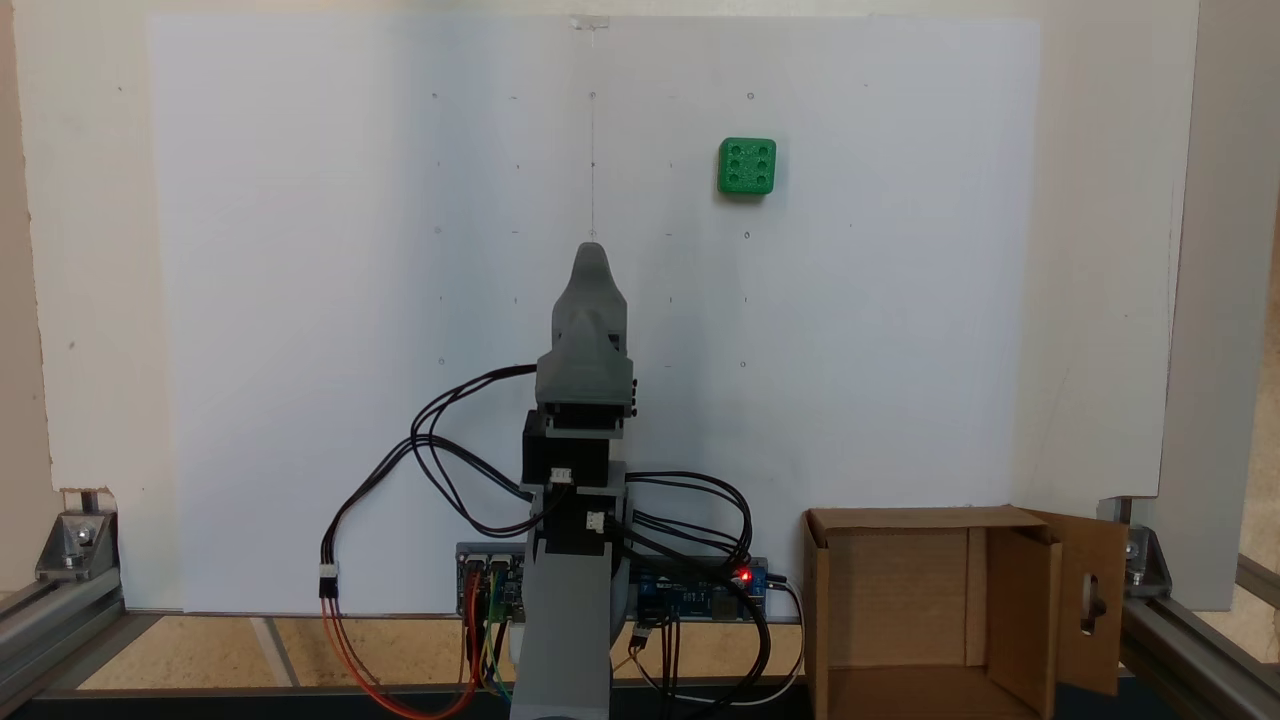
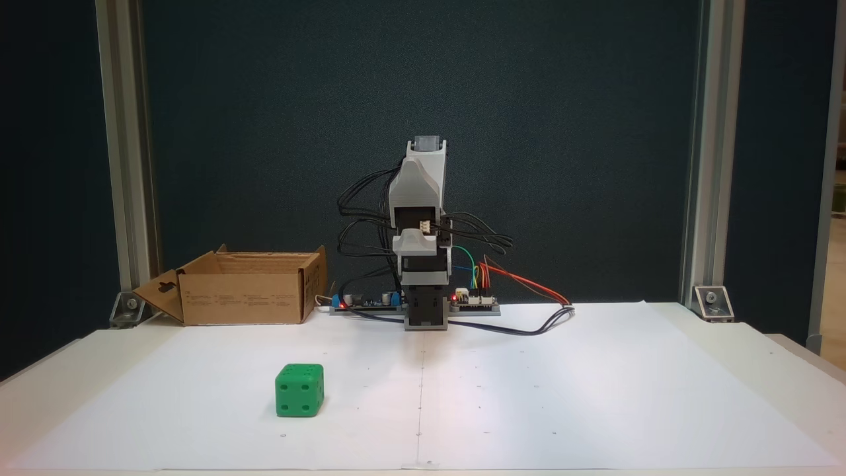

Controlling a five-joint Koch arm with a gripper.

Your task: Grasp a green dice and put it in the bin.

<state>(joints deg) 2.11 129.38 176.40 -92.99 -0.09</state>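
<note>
White paper sheet [image 1: 300, 300] over table, dark backdrop. Green dice [image 1: 747, 166] alone on sheet, six up, well apart from folded arm. Gripper [image 1: 592, 255] jaws stacked in line; opening cannot be told. Bin [image 1: 900, 610] beside base, flaps open. Risk: rounded edges slipping from an off-centre pinch; snagging slotted flap [image 1: 1092, 600]. Ample free room around dice.
</note>
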